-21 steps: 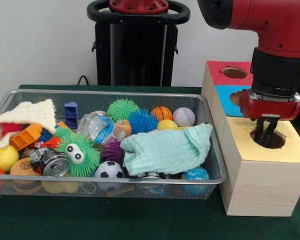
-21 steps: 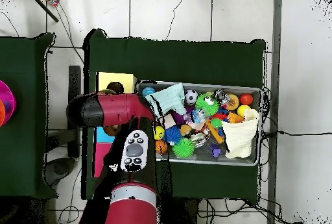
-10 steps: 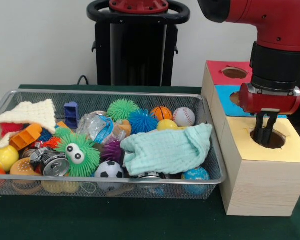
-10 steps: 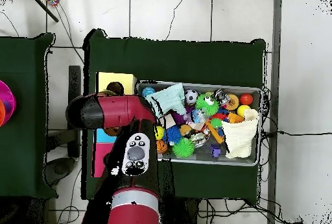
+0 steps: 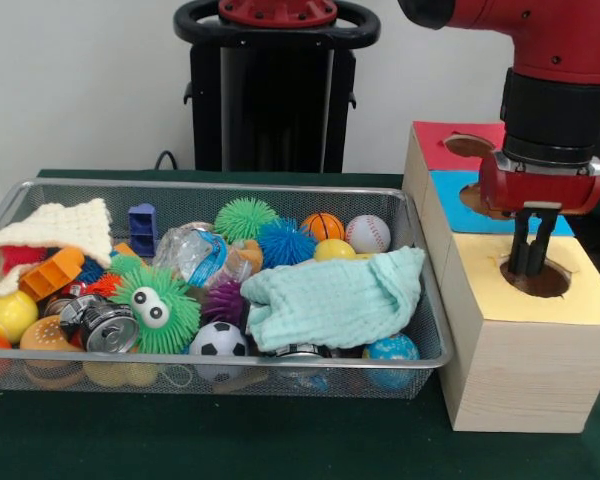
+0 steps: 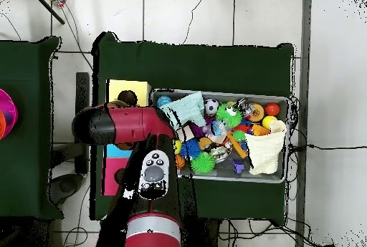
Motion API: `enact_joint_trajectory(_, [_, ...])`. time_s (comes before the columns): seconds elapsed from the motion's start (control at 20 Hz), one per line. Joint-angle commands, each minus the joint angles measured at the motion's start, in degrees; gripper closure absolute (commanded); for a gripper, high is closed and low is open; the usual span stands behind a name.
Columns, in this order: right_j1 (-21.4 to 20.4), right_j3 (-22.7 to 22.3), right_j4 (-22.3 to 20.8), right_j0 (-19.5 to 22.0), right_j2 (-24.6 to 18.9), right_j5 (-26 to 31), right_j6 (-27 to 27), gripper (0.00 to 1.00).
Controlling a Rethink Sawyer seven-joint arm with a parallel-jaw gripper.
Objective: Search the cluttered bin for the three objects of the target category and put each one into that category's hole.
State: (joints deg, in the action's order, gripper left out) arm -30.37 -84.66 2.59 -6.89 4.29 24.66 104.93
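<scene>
- The yellow hole (image 5: 536,279) sits in the yellow top of the wooden box (image 5: 520,370), at 3 o'clock from the wire bin (image 5: 425,300) in the front view; the box's wall stands just beside the bin's end, with only a thin gap.
- The gripper (image 5: 529,262) hangs straight down over that hole, its 2 dark fingers (image 5: 520,245) close together with a thin slit between them, nothing seen in them, tips at the hole's mouth.
- At 12 o'clock from the yellow panel lie a blue panel (image 5: 460,205) and a red panel (image 5: 450,145), each with its own hole; the arm's red wrist (image 5: 540,185) covers part of the blue one.
- Ball-like items lie in the bin: a basketball (image 5: 323,226), a baseball (image 5: 367,233), a soccer ball (image 5: 218,340) and a globe ball (image 5: 392,348) against the near mesh wall.
- A mint cloth (image 5: 335,300) drapes over the bin's 3 o'clock half; a cream knitted cloth (image 5: 55,232) covers the 9 o'clock corner.
- Open green table (image 5: 210,440) runs along the bin's 6 o'clock edge.
- The overhead view alone shows bare green cloth (image 6: 193,65) beyond the bin (image 6: 288,140), and the arm (image 6: 122,124) hiding most of the box, with parts of the yellow, blue and red panels showing.
- The front view alone shows the fingers.
</scene>
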Motion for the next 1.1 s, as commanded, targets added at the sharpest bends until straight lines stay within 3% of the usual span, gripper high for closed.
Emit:
enact_joint_trajectory(0.05, [-2.40,-10.82,-1.78,3.38,-7.81,6.25,-0.39,1.00])
enact_joint_trajectory(0.7, [-8.29,-16.97,-4.59,12.38,-11.46,3.24,-3.12,1.00])
enact_joint_trajectory(1.1, [-9.26,-17.59,-8.53,18.17,-12.44,0.99,-4.42,1.00])
